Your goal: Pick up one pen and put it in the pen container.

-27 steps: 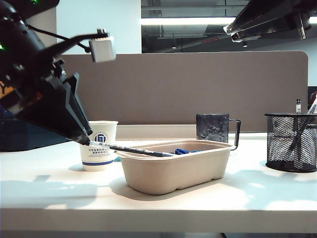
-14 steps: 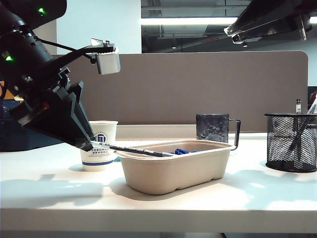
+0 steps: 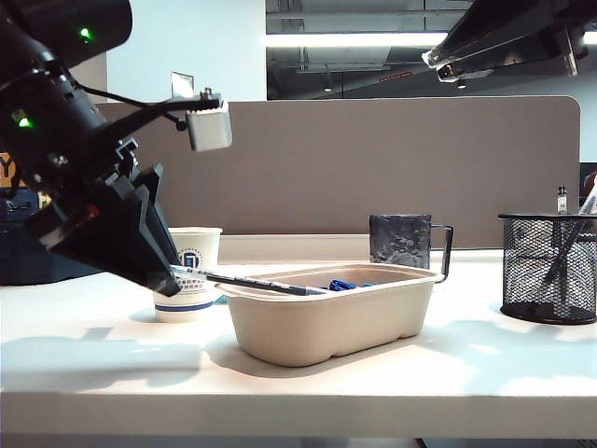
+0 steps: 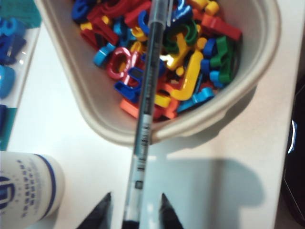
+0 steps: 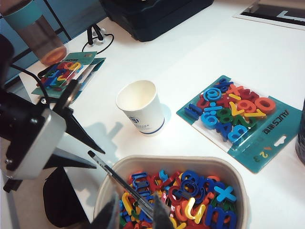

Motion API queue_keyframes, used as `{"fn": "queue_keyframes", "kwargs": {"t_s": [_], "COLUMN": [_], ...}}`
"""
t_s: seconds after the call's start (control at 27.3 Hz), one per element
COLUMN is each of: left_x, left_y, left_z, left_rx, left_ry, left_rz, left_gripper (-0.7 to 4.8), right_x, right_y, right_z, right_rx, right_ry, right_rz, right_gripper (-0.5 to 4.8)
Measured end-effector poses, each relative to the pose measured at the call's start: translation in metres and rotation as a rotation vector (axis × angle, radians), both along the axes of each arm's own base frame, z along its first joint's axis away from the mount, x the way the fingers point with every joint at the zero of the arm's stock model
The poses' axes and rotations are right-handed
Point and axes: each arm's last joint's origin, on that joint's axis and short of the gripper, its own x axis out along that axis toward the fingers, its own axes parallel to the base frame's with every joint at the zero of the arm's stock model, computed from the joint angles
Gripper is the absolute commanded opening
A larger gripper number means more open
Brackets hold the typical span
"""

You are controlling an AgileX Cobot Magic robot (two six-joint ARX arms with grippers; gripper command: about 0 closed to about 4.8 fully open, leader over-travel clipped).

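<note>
On the tabletop (image 3: pixel 392 392) a tray (image 3: pixel 326 322) sits near the front edge, about midway along it, with loose letters (image 4: pixel 181 62) lying in it. The pen (image 3: pixel 256 281) lies across the tray's left rim, one end inside, the other jutting out leftward between the fingertips of the left gripper (image 3: pixel 171 273). A paper cup (image 3: pixel 189 275) stands left of the tray and behind that gripper. A mug (image 3: pixel 403 241) stands behind the tray's right end. The pen container (image 3: pixel 548 268) stands at the right edge, well apart from the tray. The right gripper (image 5: pixel 133 214) hangs above the tray
</note>
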Motion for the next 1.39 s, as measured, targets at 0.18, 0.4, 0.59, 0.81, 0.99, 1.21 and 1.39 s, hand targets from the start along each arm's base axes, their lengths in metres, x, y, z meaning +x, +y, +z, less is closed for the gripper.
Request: {"fn": "queue_keyframes", "kwargs": {"t_s": [0.18, 0.4, 0.59, 0.81, 0.99, 1.21, 1.39], "left_x": [0.005, 0.007, 0.008, 0.009, 0.010, 0.011, 0.011], "left_y": [-0.004, -0.008, -0.008, -0.008, -0.009, -0.009, -0.009], "left_z": [-0.007, -0.013, -0.013, -0.012, -0.011, -0.010, -0.010], "left_rx": [0.002, 0.009, 0.028, 0.023, 0.018, 0.015, 0.015], "left_ry": [0.003, 0.009, -0.009, -0.025, -0.032, -0.037, -0.037], "left_rz": [-0.003, -0.010, 0.011, 0.014, 0.015, 0.015, 0.015], "left_gripper": [1.21, 1.05, 0.79, 0.47, 0.46, -0.06, -0.06], "right_x": [0.000, -0.001, -0.001, -0.001, -0.001, -0.001, -0.001], "right_y": [0.000, 0.000, 0.000, 0.000, 0.000, 0.000, 0.000], "right_z": [0.000, -0.002, -0.002, -0.002, -0.002, -0.002, -0.002], "right_rx": [0.000, -0.006, -0.007, -0.009, -0.010, -0.012, -0.012], "right_ry": [0.000, 0.021, 0.021, 0.022, 0.021, 0.020, 0.020], "right_rz": [0.000, -0.001, -0.003, -0.005, -0.010, -0.012, -0.012], "right_gripper": [0.91, 0.91, 0.91, 0.91, 0.91, 0.91, 0.91]}}
